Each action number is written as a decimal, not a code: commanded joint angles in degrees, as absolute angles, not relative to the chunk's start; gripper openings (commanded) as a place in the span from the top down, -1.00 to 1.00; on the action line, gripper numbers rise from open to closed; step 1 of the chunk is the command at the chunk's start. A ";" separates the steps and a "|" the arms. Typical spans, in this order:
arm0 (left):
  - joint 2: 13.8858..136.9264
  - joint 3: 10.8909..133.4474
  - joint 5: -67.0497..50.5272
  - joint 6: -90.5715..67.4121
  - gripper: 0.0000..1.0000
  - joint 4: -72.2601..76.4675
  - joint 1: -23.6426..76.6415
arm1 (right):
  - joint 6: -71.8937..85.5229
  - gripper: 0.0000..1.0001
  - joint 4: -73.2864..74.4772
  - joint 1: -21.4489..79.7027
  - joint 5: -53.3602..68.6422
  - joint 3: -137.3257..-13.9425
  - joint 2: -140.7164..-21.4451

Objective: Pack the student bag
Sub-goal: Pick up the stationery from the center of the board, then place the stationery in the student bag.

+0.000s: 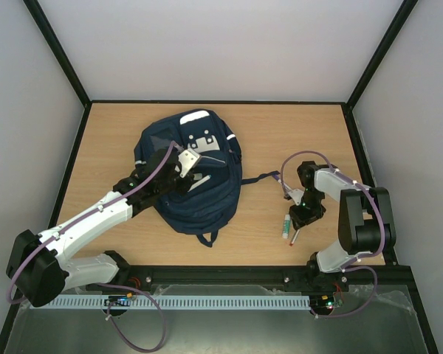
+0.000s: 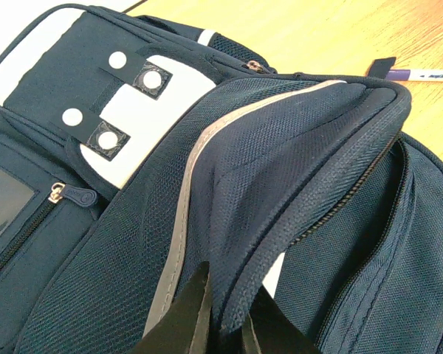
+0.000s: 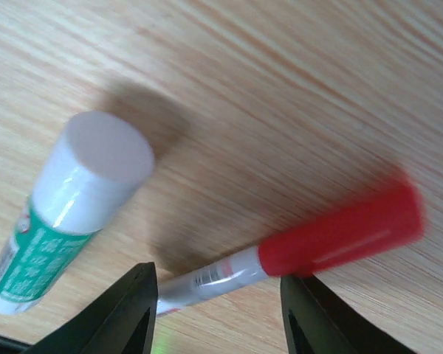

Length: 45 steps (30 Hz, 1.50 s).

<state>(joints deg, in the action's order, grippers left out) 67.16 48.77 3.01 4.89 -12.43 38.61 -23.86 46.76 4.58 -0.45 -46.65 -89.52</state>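
Left gripper [image 2: 225,324] is pinching a fold of the student bag [image 1: 188,173] on the desk [image 1: 295,133], while right of the bag the right gripper [image 3: 218,310], jaws spread, is straddling a red-capped marker [image 3: 332,232] that could roll away under a skewed close.

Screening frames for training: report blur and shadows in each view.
Right wrist: the red-capped white marker is motion-blurred; the green-and-white glue stick throws a soft shadow. Left wrist: the navy fabric backpack is sharp. Top external: evenly lit, no glare.
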 commanded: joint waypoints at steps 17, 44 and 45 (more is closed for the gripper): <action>66.24 50.25 0.35 4.23 0.85 -9.32 39.63 | -27.94 0.86 40.31 4.40 -10.20 -41.03 -88.34; 66.80 50.44 -0.04 4.23 0.84 -9.64 39.73 | -30.83 0.98 47.86 35.77 4.75 -59.58 -70.29; 66.80 50.45 -0.01 4.24 0.84 -9.66 39.73 | -31.27 0.98 46.99 38.47 3.04 -60.34 -70.77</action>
<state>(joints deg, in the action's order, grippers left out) 67.16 48.77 2.96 4.91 -12.47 38.89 -30.41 45.34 31.07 2.13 -56.12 -71.37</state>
